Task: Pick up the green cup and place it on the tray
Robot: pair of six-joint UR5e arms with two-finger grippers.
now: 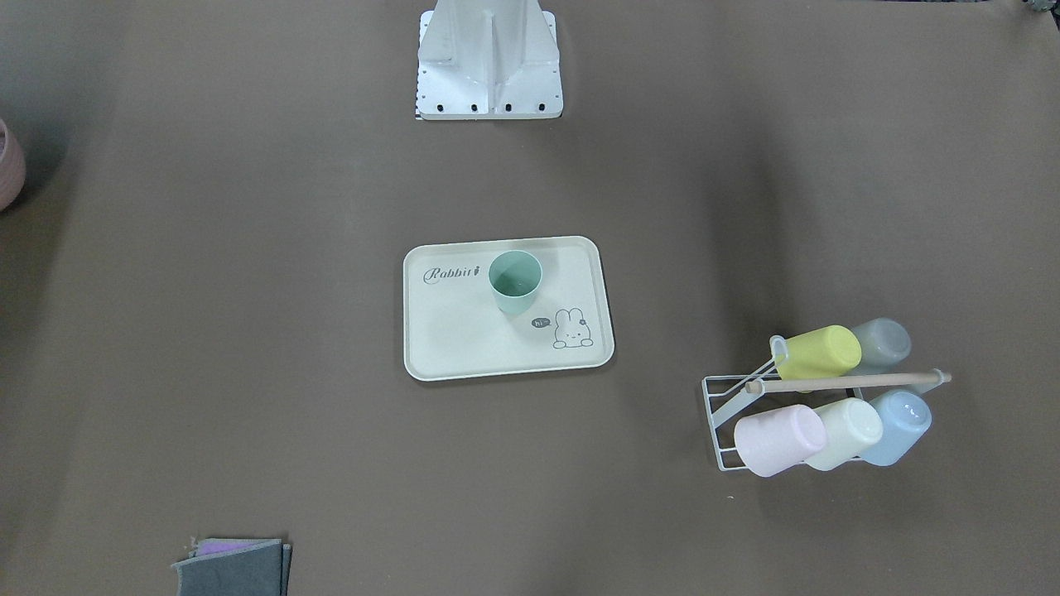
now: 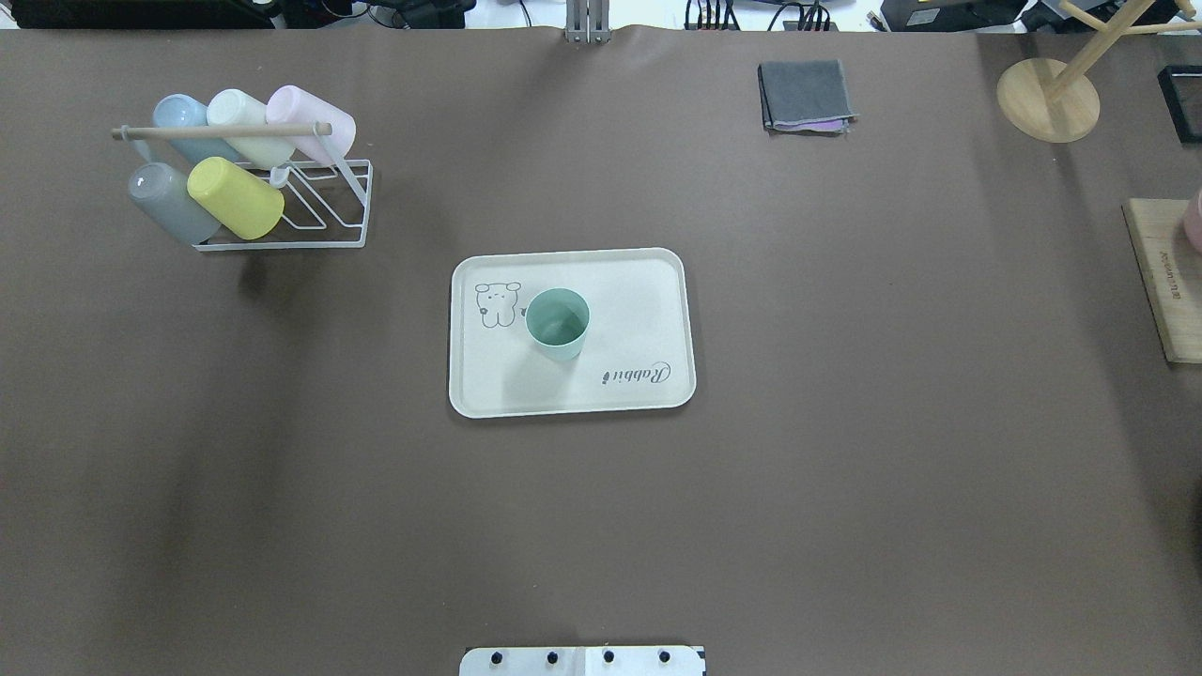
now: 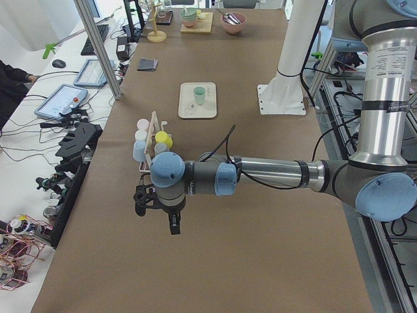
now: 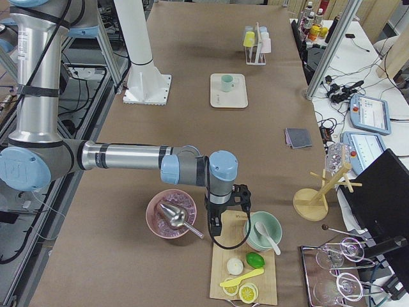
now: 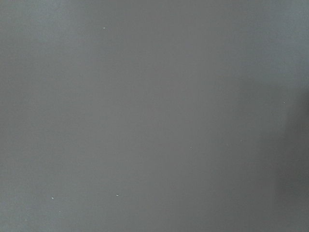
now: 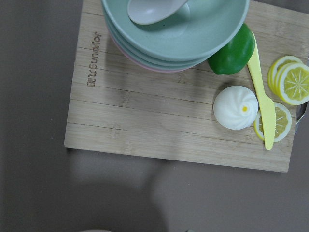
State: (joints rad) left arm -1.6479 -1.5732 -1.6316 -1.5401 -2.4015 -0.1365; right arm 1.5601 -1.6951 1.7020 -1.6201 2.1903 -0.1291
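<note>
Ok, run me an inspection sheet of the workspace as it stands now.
Surface: brown table cover, no spills seen.
Job's things: green cup upright on the tray, between its bunny drawing and Rabbit lettering.
Clutter: cup rack holding five cups; folded grey cloth; wooden stand; cutting board with stacked bowls, lemon slices, a bun and a yellow knife.
Claws: left claw over bare cover past the rack, right claw over the cutting board; both open.
Cables: black cable loops at the left wrist.
Surroundings: teach pendant on the operators' bench.
</note>
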